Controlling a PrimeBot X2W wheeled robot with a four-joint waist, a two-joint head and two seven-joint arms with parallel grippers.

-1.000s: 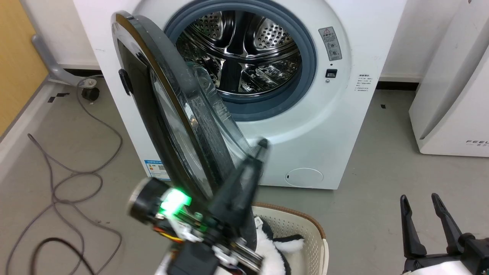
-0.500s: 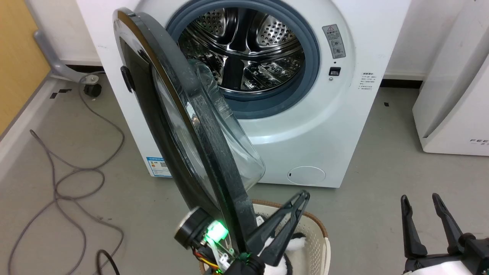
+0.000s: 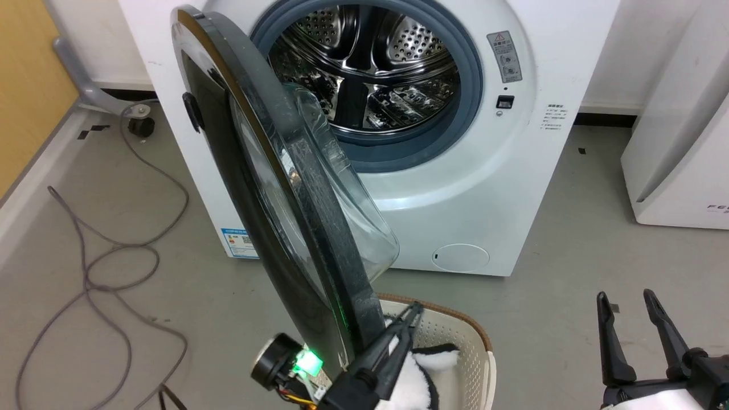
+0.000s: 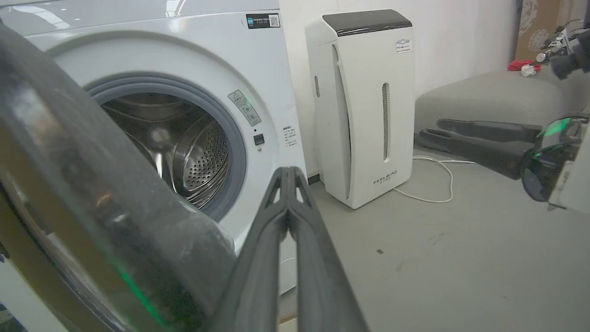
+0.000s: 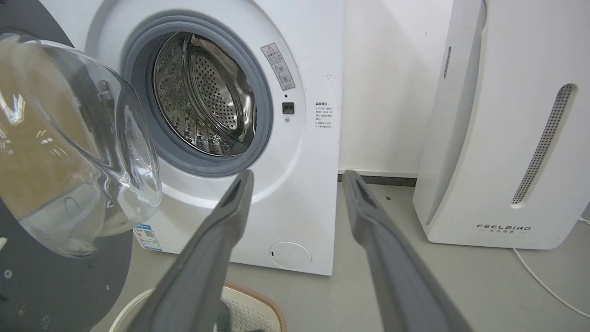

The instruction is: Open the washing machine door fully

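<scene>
- The washing machine door [image 3: 273,188] stands swung out from the white washer [image 3: 467,188]. It is about edge-on to the head camera and hinged on that view's left, with its clear glass bowl bulging toward the drum [image 3: 370,68].
- The drum mouth is wide open to view, steel shining inside the grey rubber ring.
- The left tool [image 3: 414,312] has its fingers pressed together, pinching nothing. The tips point up just beside the door's lower rim, on its inner side; whether they touch it, I cannot tell.
- From the left wrist, the dark rim looms blurred to the left of those closed fingers.
- The right tool [image 3: 625,296] has its fingers spread wide and holds nothing. It sits low at the right over the grey floor [image 3: 569,228], well apart from the door.
- A cream basket [image 3: 461,341] sits under the door's lower edge with a black-and-white plush toy [image 3: 433,359] in it.
- A grey cable [image 3: 114,250] loops across the floor left of the washer, and a white appliance [image 3: 678,142] stands to its right.
</scene>
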